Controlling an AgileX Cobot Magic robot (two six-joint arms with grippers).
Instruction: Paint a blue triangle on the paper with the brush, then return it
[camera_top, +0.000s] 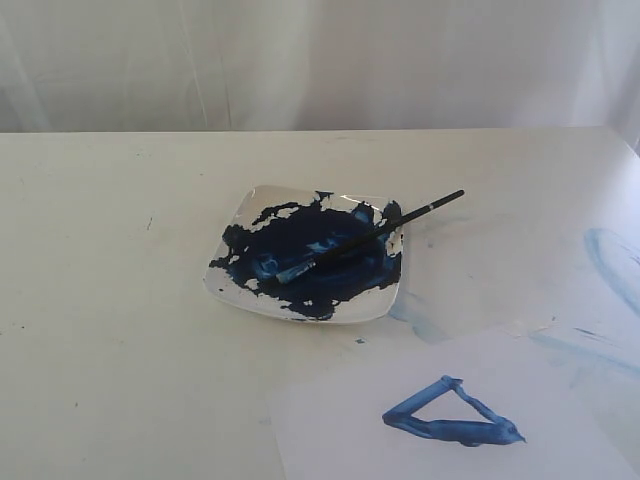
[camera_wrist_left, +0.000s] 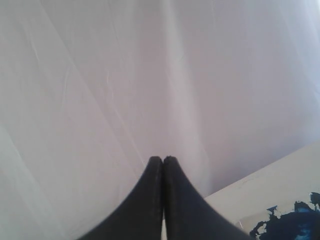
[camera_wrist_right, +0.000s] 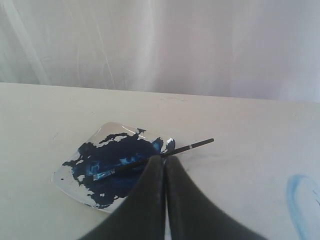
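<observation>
The right hand (camera_wrist_right: 164, 159) is held up off the table (camera_top: 100, 250) with its two fingers pressed together. Nothing is pinched in it. The left hand (camera_wrist_left: 163, 159) is pressed together too and is empty. It is pointed mostly at the white cloth (camera_wrist_left: 125, 75) behind the table, away from the work. Both hands are likely kept closed and clear because nothing needs to be held now.

Just past the right hand, the brush (camera_top: 370, 235) is seen lying across the plate (camera_top: 225, 290). Its bristles are laid in the big dark-blue paint blotch (camera_top: 310, 265), and its black handle is left sticking out over the rim. It was probably put down this way so that wet paint is kept on the plate and off the table, and so that the clean end can be picked up easily.

Near the plate, the paper (camera_top: 340, 420) is laid flat on the table. The blue triangle (camera_top: 450, 432) is painted on it in thick, shiny lines, and all three sides are joined. Pale blue smears (camera_top: 610, 260) are seen on the bare table beside the paper. The job looks finished.
</observation>
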